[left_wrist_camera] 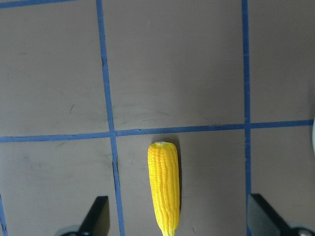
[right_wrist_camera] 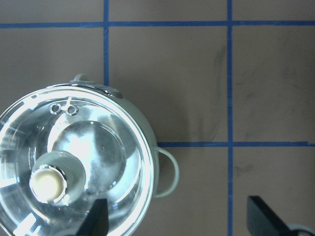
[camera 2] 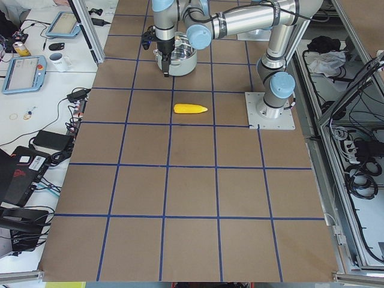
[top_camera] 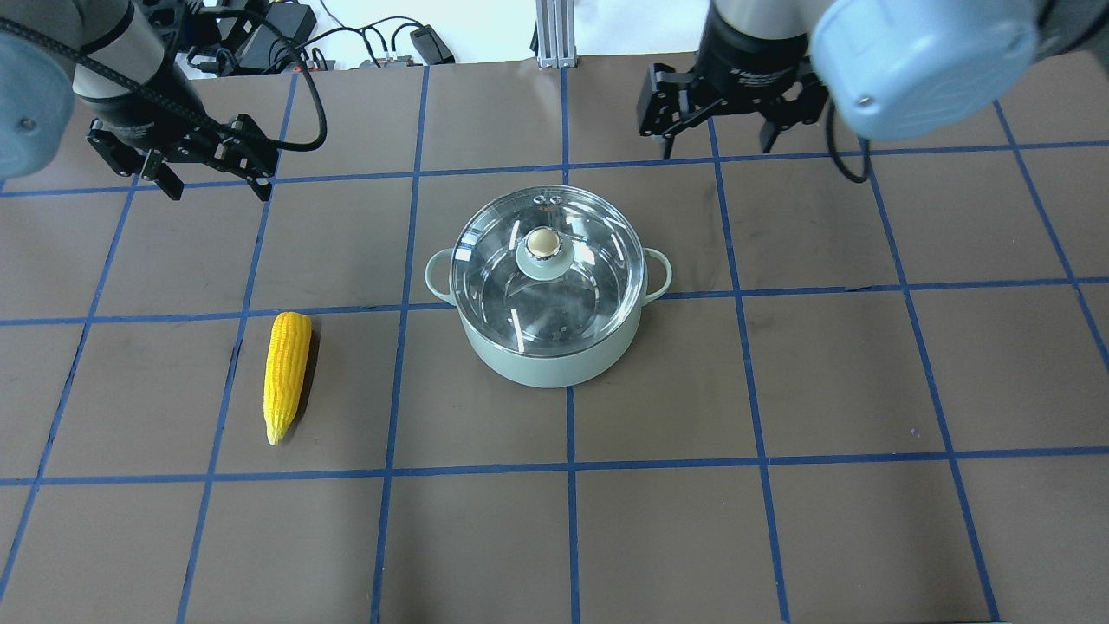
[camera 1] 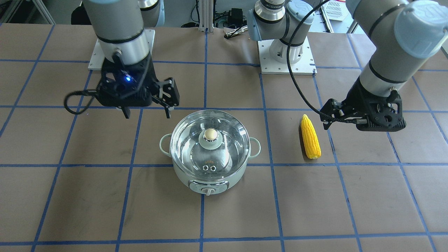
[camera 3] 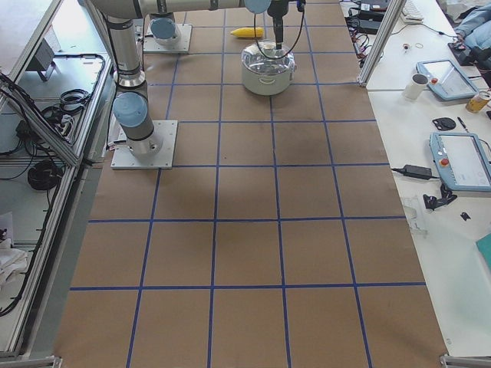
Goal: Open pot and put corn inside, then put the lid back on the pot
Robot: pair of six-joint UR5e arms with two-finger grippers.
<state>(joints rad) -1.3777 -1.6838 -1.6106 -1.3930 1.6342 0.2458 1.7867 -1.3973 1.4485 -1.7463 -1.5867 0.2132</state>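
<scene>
The pale mint-green pot (camera 1: 210, 176) stands mid-table with the clear glass lid (camera 1: 187, 140) on it and its beige knob (camera 1: 211, 134) upright. It also shows in the overhead view (top_camera: 554, 364), lid (top_camera: 589, 269) in place. The yellow corn (top_camera: 286, 373) lies flat on the table on the robot's left of the pot, apart from it, and shows in the front view (camera 1: 310, 136). My left gripper (top_camera: 217, 178) is open and empty, hovering above the corn's blunt end (left_wrist_camera: 165, 191). My right gripper (top_camera: 717, 143) is open and empty, high above the table to the right of the pot (right_wrist_camera: 147, 147).
The brown table has a blue tape grid. The arms' white base plates (camera 1: 287, 64) sit at the robot's edge. Cables and power bricks (top_camera: 277, 26) lie past the far edge. Side benches with tablets and a mug (camera 2: 58, 60) flank the table.
</scene>
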